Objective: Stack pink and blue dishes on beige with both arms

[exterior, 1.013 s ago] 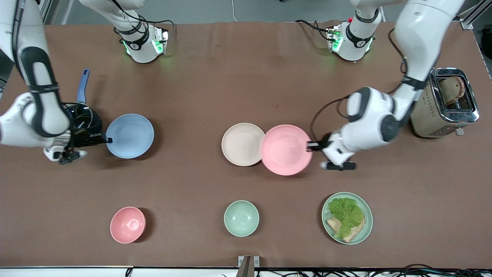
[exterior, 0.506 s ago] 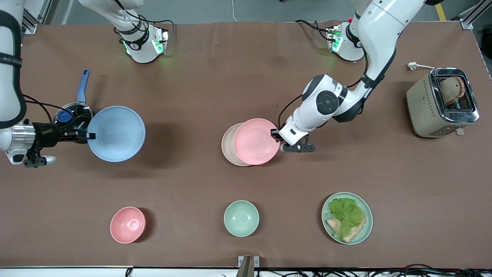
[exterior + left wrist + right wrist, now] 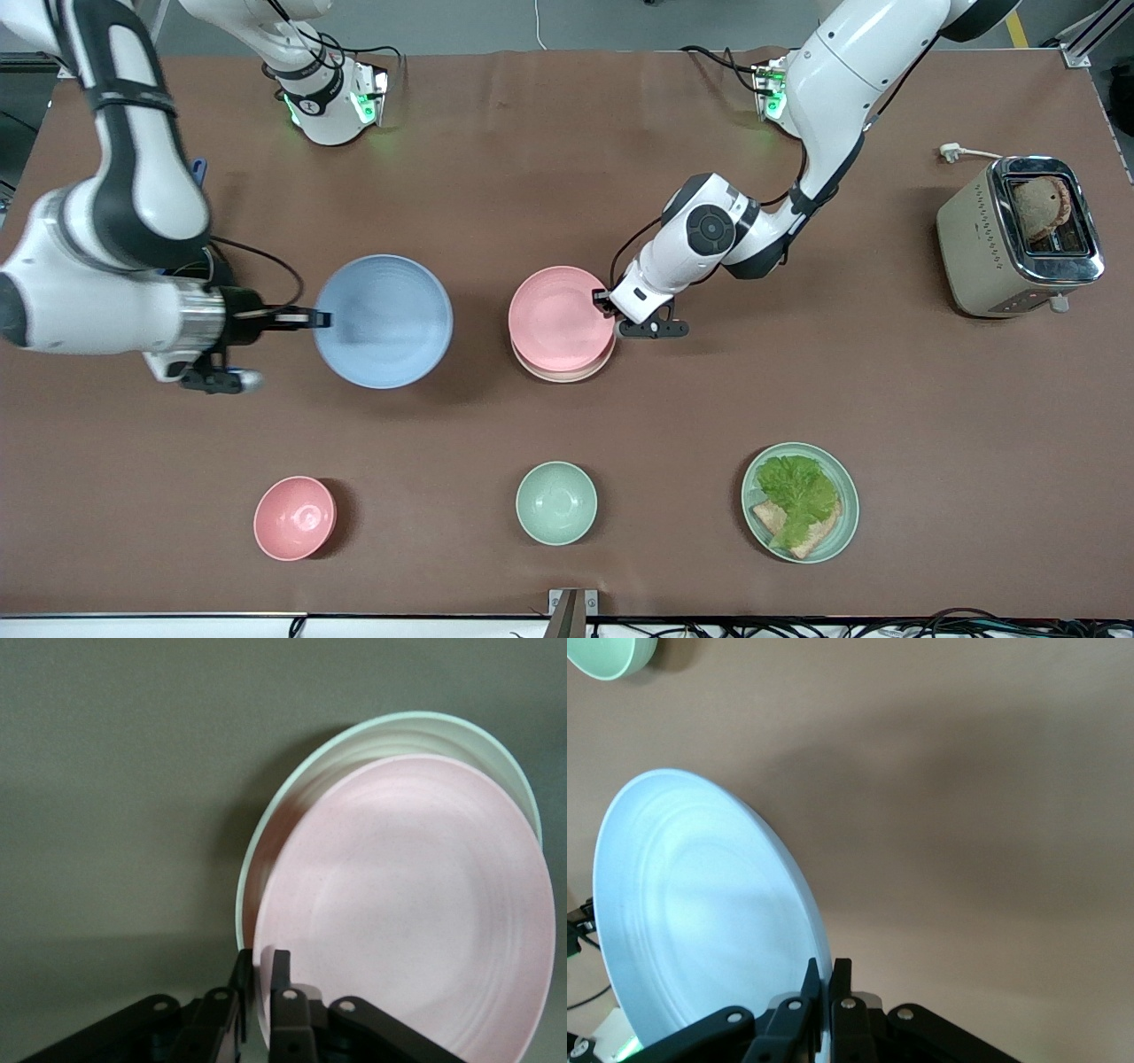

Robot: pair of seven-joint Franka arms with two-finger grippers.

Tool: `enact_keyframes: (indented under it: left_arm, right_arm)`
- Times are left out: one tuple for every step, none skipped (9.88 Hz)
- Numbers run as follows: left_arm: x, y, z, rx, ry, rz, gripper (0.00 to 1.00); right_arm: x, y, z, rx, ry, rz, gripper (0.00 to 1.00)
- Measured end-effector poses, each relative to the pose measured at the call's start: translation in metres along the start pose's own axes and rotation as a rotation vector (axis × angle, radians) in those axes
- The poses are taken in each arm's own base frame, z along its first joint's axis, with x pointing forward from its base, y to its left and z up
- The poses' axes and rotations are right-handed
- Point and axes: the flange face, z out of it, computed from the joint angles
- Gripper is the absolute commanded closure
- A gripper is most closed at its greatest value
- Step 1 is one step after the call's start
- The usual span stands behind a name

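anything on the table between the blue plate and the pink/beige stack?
Nothing. In the front view, only bare tabletop shows between the blue plate, held up by the right gripper, and the pink plate over the beige plate.

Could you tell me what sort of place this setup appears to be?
Probably a robotics lab staged as a kitchen. Two arms are bolted to a brown-covered table carrying a toaster with bread in its slot, a green plate of lettuce and toast, and pastel dishes like the pink plate and blue plate.

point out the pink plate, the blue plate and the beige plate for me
pink plate (image 3: 560,317), front view, its centre.
blue plate (image 3: 385,321), front view, its centre.
beige plate (image 3: 560,376), front view, its exposed rim under the pink one.
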Motion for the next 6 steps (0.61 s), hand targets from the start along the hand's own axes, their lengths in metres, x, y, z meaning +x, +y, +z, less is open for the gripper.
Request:
enact_keyframes:
  left_arm:
    - [0.007,0.003,-0.007,-0.011,0.017,-0.012,0.0]
    - [0.023,0.007,-0.022,-0.024,0.049,-0.015,0.0]
    - [0.046,0.007,-0.049,-0.015,0.078,-0.014,0.0]
    - [0.077,0.004,-0.09,0.025,0.089,-0.019,0.0]
    - [0.107,0.002,-0.143,0.077,0.093,-0.031,0.0]
    - [0.13,0.0,-0.203,0.122,0.103,-0.051,0.0]
  right_arm:
    - [-0.004,-0.021,0.033,0.003,0.026,0.011,0.99]
    - [-0.01,-0.033,0.063,0.004,0.045,0.019,0.99]
    - [-0.016,-0.041,0.082,0.003,0.051,0.025,0.99]
    - [-0.021,-0.05,0.093,0.006,0.063,0.041,0.99]
    - [-0.029,-0.067,0.105,0.018,0.087,0.058,0.99]
    - [-0.039,-0.087,0.125,0.033,0.115,0.067,0.99]
